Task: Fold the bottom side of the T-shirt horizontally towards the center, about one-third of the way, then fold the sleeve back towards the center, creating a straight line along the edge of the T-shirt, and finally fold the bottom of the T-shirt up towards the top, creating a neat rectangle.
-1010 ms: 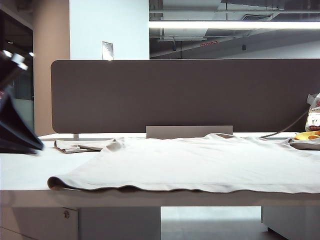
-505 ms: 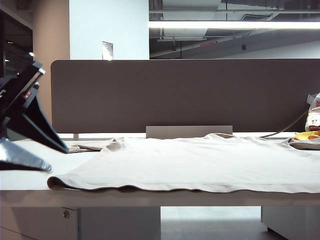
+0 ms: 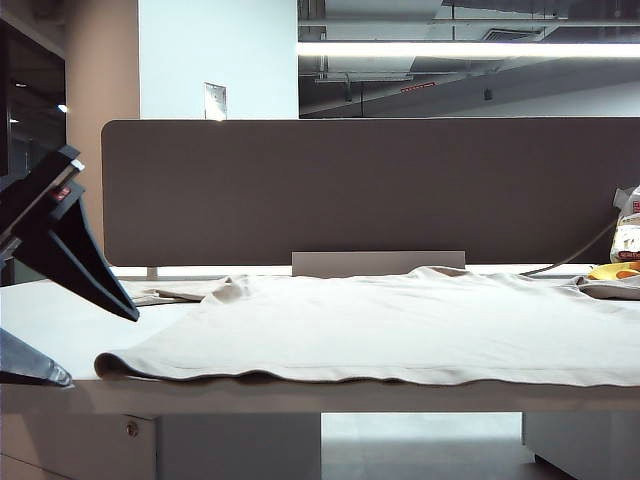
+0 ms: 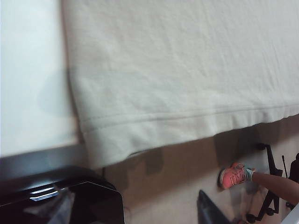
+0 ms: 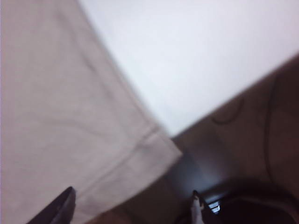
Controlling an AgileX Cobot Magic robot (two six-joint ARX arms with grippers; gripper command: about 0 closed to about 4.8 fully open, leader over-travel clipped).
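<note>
A large wrinkled light-beige cloth T-shirt [image 4: 187,70] lies flat on the white table [image 4: 28,74], its stitched hem edge [image 4: 187,128] overhanging the table's front

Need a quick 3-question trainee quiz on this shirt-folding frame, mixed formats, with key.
1. True or false: the left pincer, at the T-shirt left corner, grips the hem.
2. The right pincer is open above: A) a shirt corner at the table edge; B) a cup; C) a book.
3. Fill in: the item at the far right is ____ coloured.
Key: 1 false, its jaws stand open, holding nothing; 2 A; 3 yellow-orange.
</note>
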